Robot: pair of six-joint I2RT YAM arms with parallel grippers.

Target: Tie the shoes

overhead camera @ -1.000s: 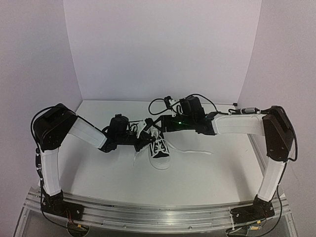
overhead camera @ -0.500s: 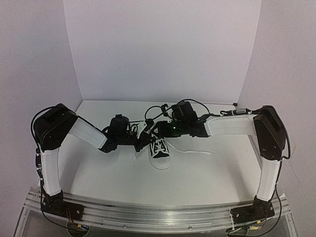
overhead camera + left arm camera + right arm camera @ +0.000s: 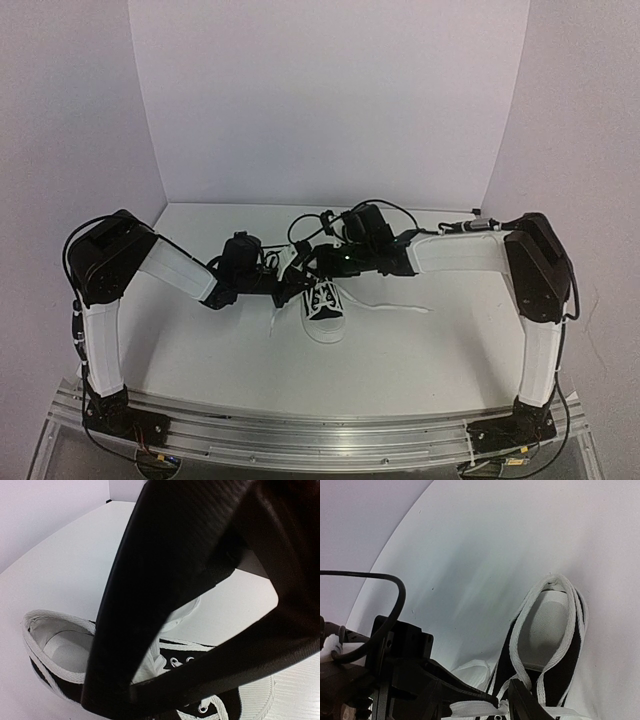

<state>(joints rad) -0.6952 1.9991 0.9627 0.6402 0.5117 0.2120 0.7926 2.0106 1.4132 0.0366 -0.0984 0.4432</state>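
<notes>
The black sneaker [image 3: 323,308] lies mid-table with its white toe cap toward the arm bases. It also shows in the left wrist view [image 3: 180,661] and the right wrist view [image 3: 550,625]. My left gripper [image 3: 288,282] is at the shoe's left side by the opening. Its fingers [image 3: 117,695] converge over bunched white lace. My right gripper [image 3: 320,262] hovers over the top of the laces. Its fingers [image 3: 502,702] are about half open with a flat white lace [image 3: 472,709] across them. One lace end [image 3: 400,307] trails right on the table and another [image 3: 273,322] lies to the left.
White backdrop walls stand behind and at both sides. An aluminium rail [image 3: 320,430] runs along the near edge with both arm bases. Black cables [image 3: 310,215] loop above the right wrist. The two grippers are very close together over the shoe.
My right arm has lowered its gripper over the shoe's laces, still close to the left gripper. The left arm and the shoe have stayed put.
</notes>
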